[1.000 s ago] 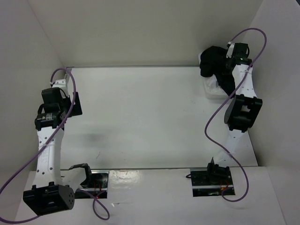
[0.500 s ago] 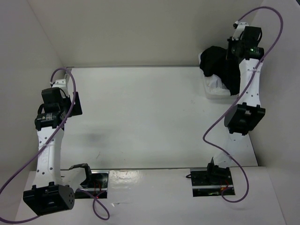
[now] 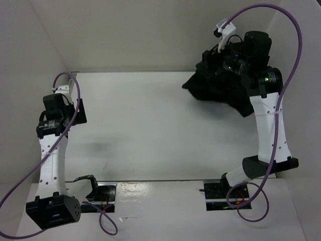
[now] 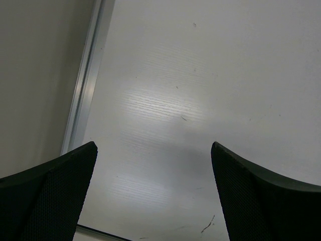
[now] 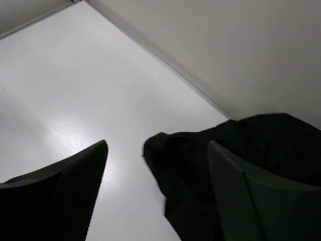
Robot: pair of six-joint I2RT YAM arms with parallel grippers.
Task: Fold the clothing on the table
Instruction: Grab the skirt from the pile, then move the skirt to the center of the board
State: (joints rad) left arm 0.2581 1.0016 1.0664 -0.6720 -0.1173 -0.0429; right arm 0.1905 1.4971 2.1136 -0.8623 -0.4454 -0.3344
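**Right gripper's jaws wide over the bunched skirt; left gripper spread and empty**

In your right wrist view, the right gripper [image 5: 156,145] had its jaws well apart. The black skirt [image 3: 215,90] filled only the right-hand part of the gap. Its dark folds ran up against the right-hand finger [image 5: 251,201], though black on black hid whether they actually touched. The left-hand finger [image 5: 60,196] stood clear of the cloth, with a strip of bare white table [image 3: 150,125] showing between them. Nothing was pinched between the two fingers, so you should read that gripper as released, not gripping the skirt.

From the top camera, you would have seen the right arm reaching up to the far right part of the table, its wrist directly over the garment. The skirt was a crumpled, unfolded heap there, close to the back wall and near the right side. Its pleats, waistband and hem could not be made out. Not all of it lay flat on the tabletop; part of it was lifted.

Your left gripper [image 4: 153,196] was spread fully, both fingers at the bottom corners of its wrist view with only bare tabletop between them. It held nothing and touched nothing. It hung near the table's left side, just beside the metal edge rail [image 4: 88,85], well apart from the skirt.
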